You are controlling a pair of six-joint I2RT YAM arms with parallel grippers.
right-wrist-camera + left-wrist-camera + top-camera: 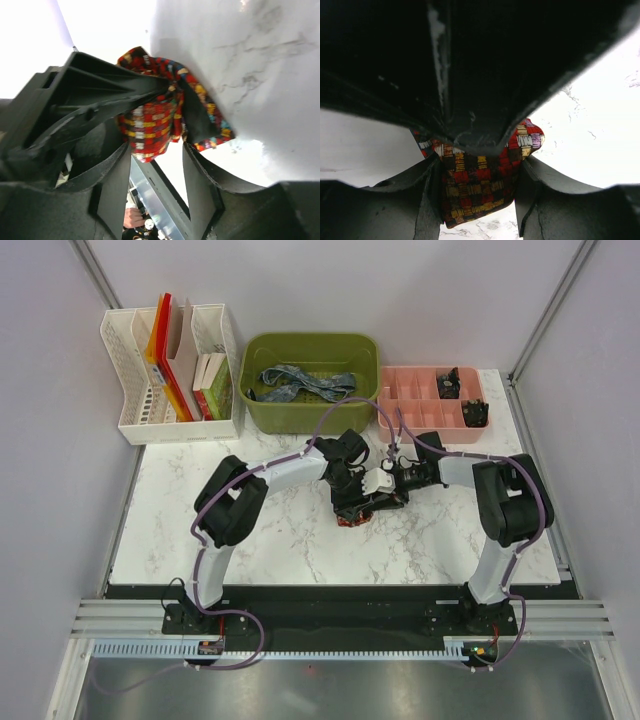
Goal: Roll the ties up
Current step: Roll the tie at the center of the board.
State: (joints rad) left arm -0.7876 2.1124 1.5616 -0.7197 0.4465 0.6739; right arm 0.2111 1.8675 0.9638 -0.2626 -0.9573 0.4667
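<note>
A: The left jaws were clenched on the red patterned tie (477, 185), bunched into a roll between them; the right jaws stood parted and empty just beside it.

B: How far along, then?

A: Perhaps half, I'd judge. That roll wasn't yet put anywhere. The blue-grey tie (300, 383) lay loose and unrolled in the green bin (300, 420), well beyond both jaws, waiting its turn.

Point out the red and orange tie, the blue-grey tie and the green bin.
red and orange patterned fabric tie (477, 187), left wrist view, middle of the checked cloth.
blue-grey patterned fabric tie (312, 387), top external view, middle of its strip.
green plastic bin (280, 418), top external view, near wall.
</note>
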